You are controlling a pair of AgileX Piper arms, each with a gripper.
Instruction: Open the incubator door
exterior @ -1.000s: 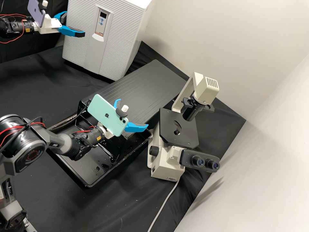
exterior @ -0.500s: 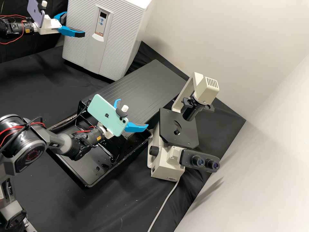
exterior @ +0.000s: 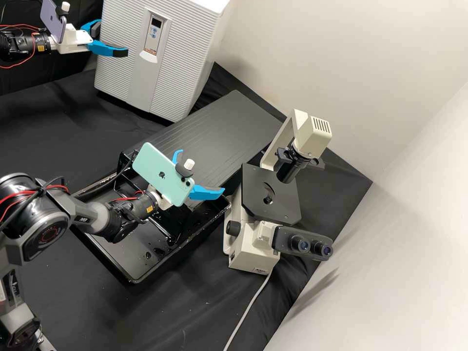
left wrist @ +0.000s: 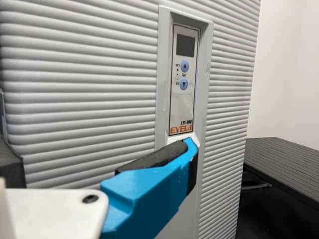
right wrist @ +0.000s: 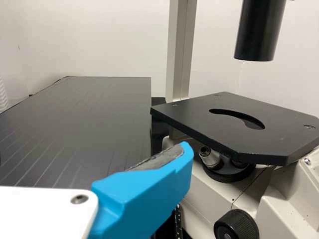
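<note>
The ribbed pale-grey door of a benchtop incubator stands closed at the rear of a black-draped laboratory bench, its small control panel set in a smooth vertical strip. In front of the door, the left gripper is poised with its blue jaws spread and nothing between them; the left wrist view shows one finger at the strip, just below the panel, though whether it touches cannot be told. A purple phone is mounted on that arm. Nearer the camera, the right gripper, also parted and empty, hangs above a black tray, behind a mint-green phone mounted on its own arm. Beyond the tray lies a grooved black board, and beside them stands a cream microscope with a black stage, trailing a grey cable.
</note>
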